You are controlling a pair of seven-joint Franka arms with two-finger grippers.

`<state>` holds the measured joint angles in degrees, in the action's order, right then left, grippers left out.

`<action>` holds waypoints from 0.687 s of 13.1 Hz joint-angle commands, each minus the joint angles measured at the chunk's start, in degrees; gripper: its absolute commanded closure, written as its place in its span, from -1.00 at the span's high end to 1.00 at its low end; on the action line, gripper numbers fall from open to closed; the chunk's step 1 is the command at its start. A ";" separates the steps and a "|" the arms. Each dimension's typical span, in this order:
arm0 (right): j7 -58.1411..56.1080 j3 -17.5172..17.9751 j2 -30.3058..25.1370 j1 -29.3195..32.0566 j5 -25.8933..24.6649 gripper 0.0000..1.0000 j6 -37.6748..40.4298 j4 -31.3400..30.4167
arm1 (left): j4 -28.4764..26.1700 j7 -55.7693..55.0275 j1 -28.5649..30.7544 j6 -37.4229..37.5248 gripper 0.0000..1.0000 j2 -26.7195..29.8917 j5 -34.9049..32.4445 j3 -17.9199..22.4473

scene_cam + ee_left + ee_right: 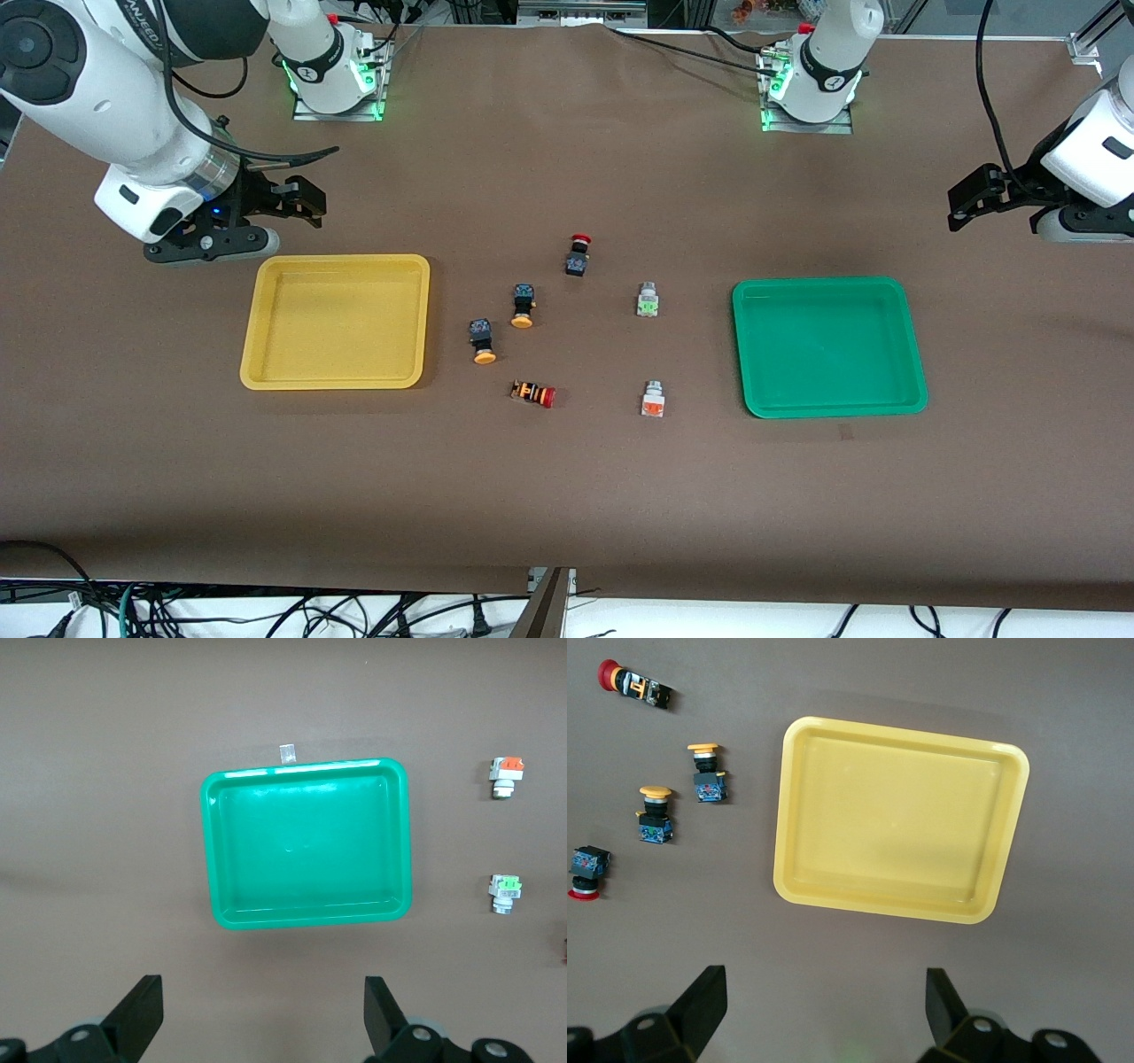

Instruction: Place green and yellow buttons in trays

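The yellow tray point(262, 361) lies toward the right arm's end and the green tray point(904, 337) toward the left arm's end; both hold nothing. Between them lie two black buttons with yellow caps point(523, 307) point(482, 342) and two white buttons, one green-faced point(648, 301) and one orange-faced point(654, 400). My right gripper point(306, 200) is open and empty over bare table by the yellow tray's corner. My left gripper point(961, 206) is open and empty over bare table off the green tray. The right wrist view shows the yellow tray point(799, 815); the left wrist view shows the green tray point(217, 850).
A black button with a red cap point(578, 255) lies farther from the camera than the yellow-capped ones. An orange-striped button with a red cap point(533, 392) lies nearer. A small piece of tape point(286, 753) sits by the green tray's edge.
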<state>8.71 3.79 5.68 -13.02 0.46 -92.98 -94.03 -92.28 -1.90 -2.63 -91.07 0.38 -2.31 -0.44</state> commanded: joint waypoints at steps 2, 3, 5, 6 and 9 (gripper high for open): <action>0.95 0.08 6.69 -3.66 1.03 0.99 -4.56 0.96 | 1.84 1.11 -0.62 1.60 1.00 -0.64 -0.68 0.61; 2.87 0.08 9.15 -4.98 1.47 0.99 -6.41 0.96 | 1.84 1.11 -0.71 1.51 1.00 -0.64 -0.68 0.52; 6.13 0.08 14.59 -7.18 2.26 0.99 -12.46 0.78 | 1.84 1.11 -0.71 1.51 1.00 -0.73 -0.68 0.52; 6.92 0.08 17.67 -7.97 2.96 0.99 -16.58 0.43 | 1.84 1.11 -0.71 1.51 1.00 -0.73 -0.68 0.52; 12.72 0.08 24.70 -10.96 3.58 0.99 -28.10 -0.62 | 1.84 1.02 -1.50 1.51 1.00 -2.47 -0.33 -0.26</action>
<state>18.47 4.04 27.23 -22.54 2.96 -116.62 -94.80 -92.20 -1.82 -2.96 -90.85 0.17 -2.31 -0.47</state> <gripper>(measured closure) 0.004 0.000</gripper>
